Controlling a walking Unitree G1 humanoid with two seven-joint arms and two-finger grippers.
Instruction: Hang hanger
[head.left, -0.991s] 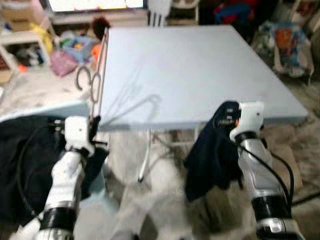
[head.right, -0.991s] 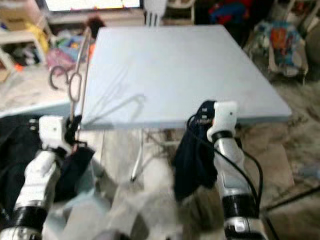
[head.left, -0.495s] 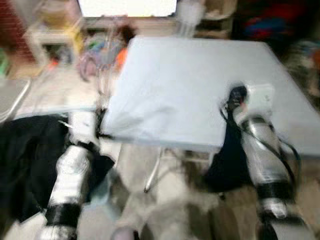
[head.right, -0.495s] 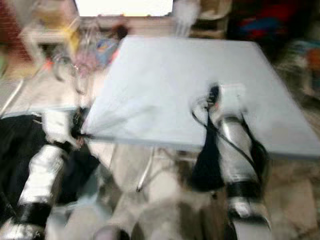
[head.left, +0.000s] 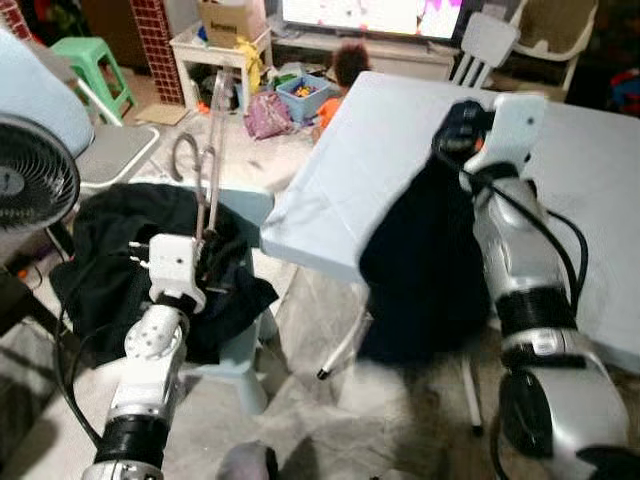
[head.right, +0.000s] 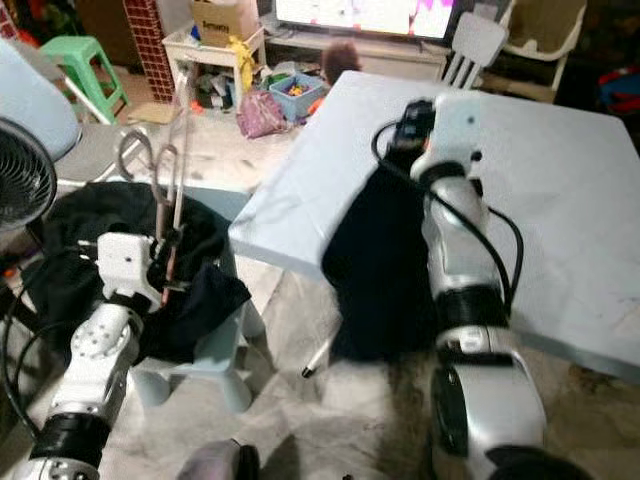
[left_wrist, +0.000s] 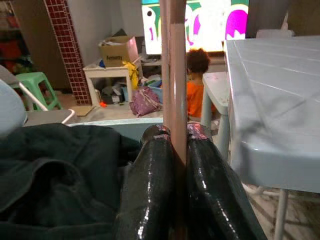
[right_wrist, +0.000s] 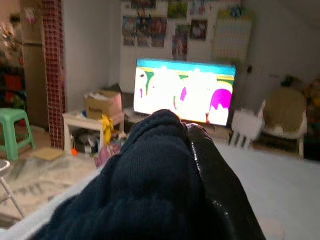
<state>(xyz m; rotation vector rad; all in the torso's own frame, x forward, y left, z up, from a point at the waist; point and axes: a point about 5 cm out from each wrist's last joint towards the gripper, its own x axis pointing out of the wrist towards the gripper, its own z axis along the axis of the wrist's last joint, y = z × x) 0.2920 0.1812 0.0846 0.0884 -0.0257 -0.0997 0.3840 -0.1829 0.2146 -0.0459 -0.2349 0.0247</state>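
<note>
A slim wooden hanger (head.left: 208, 165) with a metal hook (head.left: 184, 158) stands nearly upright, and my left gripper (head.left: 204, 262) is shut on its lower end. The left wrist view has the hanger's bar (left_wrist: 175, 75) pinched between the two black fingers (left_wrist: 150, 185). My right gripper (head.left: 458, 128) is raised over the near edge of the light blue table (head.left: 330, 180) and is shut on a dark navy garment (head.left: 425, 265) that drapes down past that edge. In the right wrist view the garment (right_wrist: 140, 200) covers most of the fingers (right_wrist: 216, 170).
A heap of black clothing (head.left: 105, 250) lies on a small pale blue stool (head.left: 235, 350) under my left arm. A fan (head.left: 30, 180) stands at the left. Behind are a green stool (head.left: 85, 60), a box-laden side table (head.left: 215, 45), a TV and a person in orange (head.left: 340, 80).
The whole view has swung, so the table now sits to the right and the blur is gone. My right arm has risen with the garment. The left gripper keeps the hanger.
</note>
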